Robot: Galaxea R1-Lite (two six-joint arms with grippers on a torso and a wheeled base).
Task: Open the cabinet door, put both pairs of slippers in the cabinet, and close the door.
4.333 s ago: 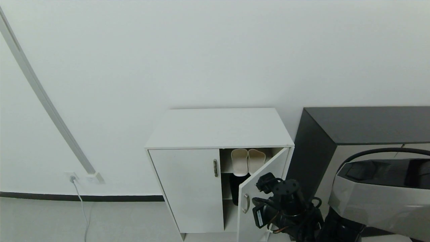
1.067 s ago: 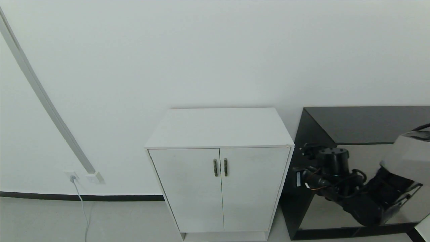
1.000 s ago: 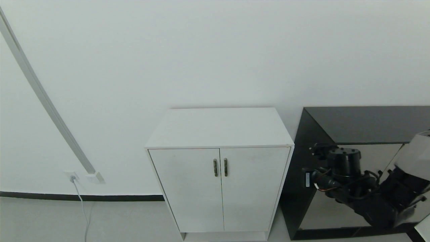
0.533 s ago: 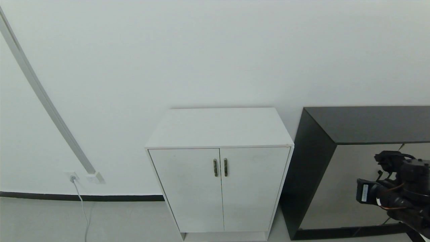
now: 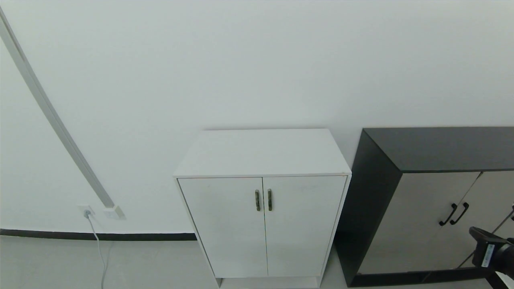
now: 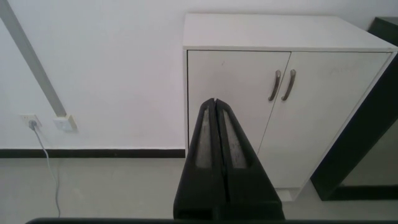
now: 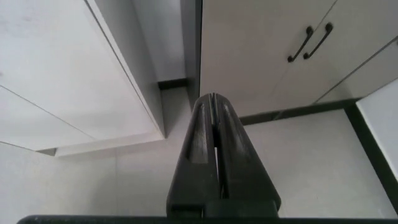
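The white cabinet (image 5: 263,154) stands against the wall with both doors shut, and its two handles (image 5: 263,200) sit side by side at the middle. The shut doors hide its inside. In the left wrist view my left gripper (image 6: 214,103) is shut and empty, held back from the cabinet front (image 6: 249,93), in line with the left door. My right gripper (image 7: 213,98) is shut and empty too, low over the floor in front of the black cabinet. My right arm (image 5: 493,253) is at the lower right edge in the head view.
A black cabinet (image 5: 433,148) with grey doors and black handles (image 5: 453,214) stands just right of the white one. A wall socket with a cable (image 5: 86,212) and a slanted wall trunking (image 5: 52,116) are to the left. Grey floor (image 5: 100,261) lies in front.
The right door, open with slippers visible inside 4.3 s ago, is now shut. My right arm has drawn away from the cabinet to the right and down, to the picture's edge.
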